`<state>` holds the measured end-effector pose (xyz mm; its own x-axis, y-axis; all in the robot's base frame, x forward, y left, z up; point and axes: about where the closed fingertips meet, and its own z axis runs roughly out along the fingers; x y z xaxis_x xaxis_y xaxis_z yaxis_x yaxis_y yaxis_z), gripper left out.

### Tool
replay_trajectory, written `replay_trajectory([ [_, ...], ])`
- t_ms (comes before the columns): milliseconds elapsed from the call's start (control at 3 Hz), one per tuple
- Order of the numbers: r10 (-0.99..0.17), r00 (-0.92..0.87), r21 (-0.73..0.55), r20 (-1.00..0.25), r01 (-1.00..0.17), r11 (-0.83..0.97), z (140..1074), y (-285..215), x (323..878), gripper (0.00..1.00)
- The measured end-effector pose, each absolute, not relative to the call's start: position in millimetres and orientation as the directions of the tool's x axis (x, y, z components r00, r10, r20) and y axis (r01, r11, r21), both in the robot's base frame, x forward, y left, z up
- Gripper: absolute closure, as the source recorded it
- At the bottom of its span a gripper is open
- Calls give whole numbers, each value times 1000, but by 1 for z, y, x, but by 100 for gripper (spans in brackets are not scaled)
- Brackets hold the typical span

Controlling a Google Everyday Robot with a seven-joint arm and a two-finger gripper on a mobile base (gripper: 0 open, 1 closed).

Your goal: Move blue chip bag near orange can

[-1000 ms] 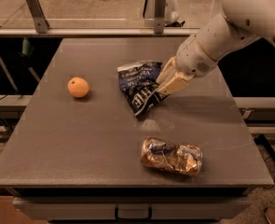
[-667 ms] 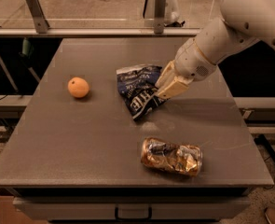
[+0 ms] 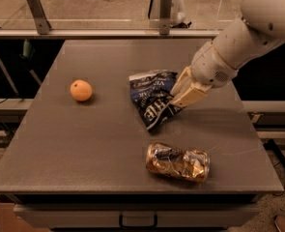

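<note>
The blue chip bag (image 3: 150,98), crinkled navy foil with white lettering, lies near the middle of the grey table (image 3: 84,149). My gripper (image 3: 179,100) comes in from the right on a white arm, and its beige fingers (image 3: 190,94) are shut on the bag's right edge. The orange can (image 3: 178,162), crushed and golden with a blue patch, lies on its side toward the table's front. It is a short gap in front of the bag's lower tip and does not touch it.
A small round orange fruit (image 3: 80,90) sits on the table's left half. Metal rails and upright posts (image 3: 35,11) run behind the far edge. The table's front edge lies just in front of the can.
My gripper has moved slightly toward the front of the table with the chip bag in it, so the bag's lower tip is closer to the can. The can and the fruit have not moved.
</note>
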<state>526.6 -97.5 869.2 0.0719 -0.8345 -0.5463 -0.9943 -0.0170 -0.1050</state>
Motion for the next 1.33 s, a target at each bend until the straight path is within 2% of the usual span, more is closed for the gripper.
replay_trajectory([
  [667,-867,16,-74,-499,-997,24,883,-123,504,100],
  [1000,-873,-18,-49,-488,-998,48,881,-129,495,84],
  [1333,-878,-45,-34,-476,-997,69,881,-136,488,59],
])
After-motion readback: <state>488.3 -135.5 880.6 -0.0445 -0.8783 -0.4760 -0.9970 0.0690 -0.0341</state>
